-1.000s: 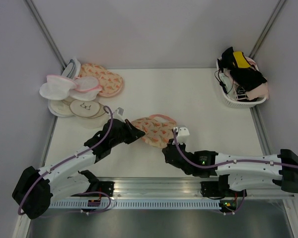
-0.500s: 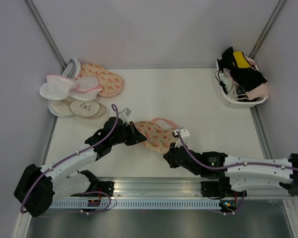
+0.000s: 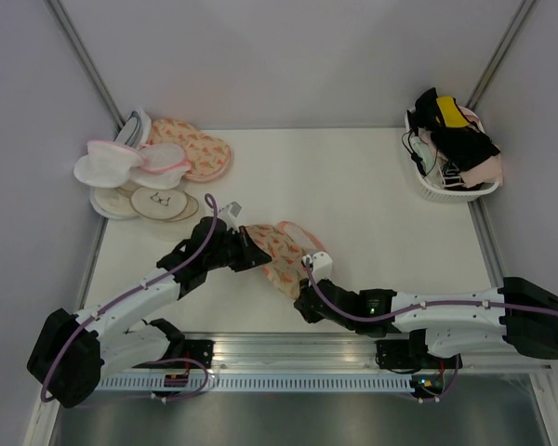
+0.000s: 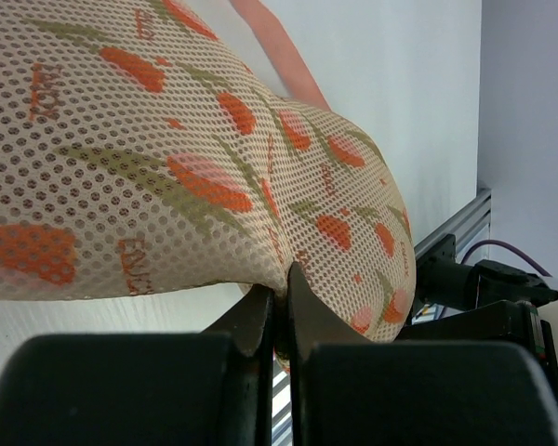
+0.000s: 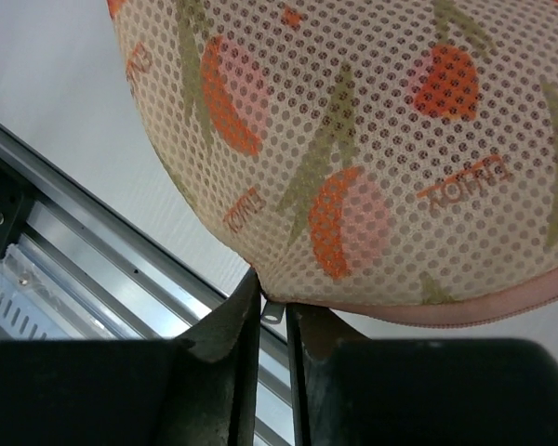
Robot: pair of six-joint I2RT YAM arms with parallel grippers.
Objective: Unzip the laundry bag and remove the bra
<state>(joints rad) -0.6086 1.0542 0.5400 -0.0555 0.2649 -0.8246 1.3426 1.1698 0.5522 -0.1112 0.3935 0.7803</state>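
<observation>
Near the front rail (image 3: 353, 347), left pincer (image 4: 281, 294) pinches the laundry bag (image 3: 281, 247) edge and right pincer is opening at its corner.

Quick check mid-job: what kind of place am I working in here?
Likely a robot test booth, not a laundry room: bare grey walls enclose a white table, an aluminium rail carries the arm bases, and spare pouches and a garment basket sit staged in corners.

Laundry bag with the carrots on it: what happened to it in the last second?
The right hand, now opening at the zipper pull, moved down and toward the front rail, and the laundry bag bunched up narrower. The left hand kept its pinch on the bag's left end, hardly moving. The pouch pile and the clothes basket stayed put.
</observation>
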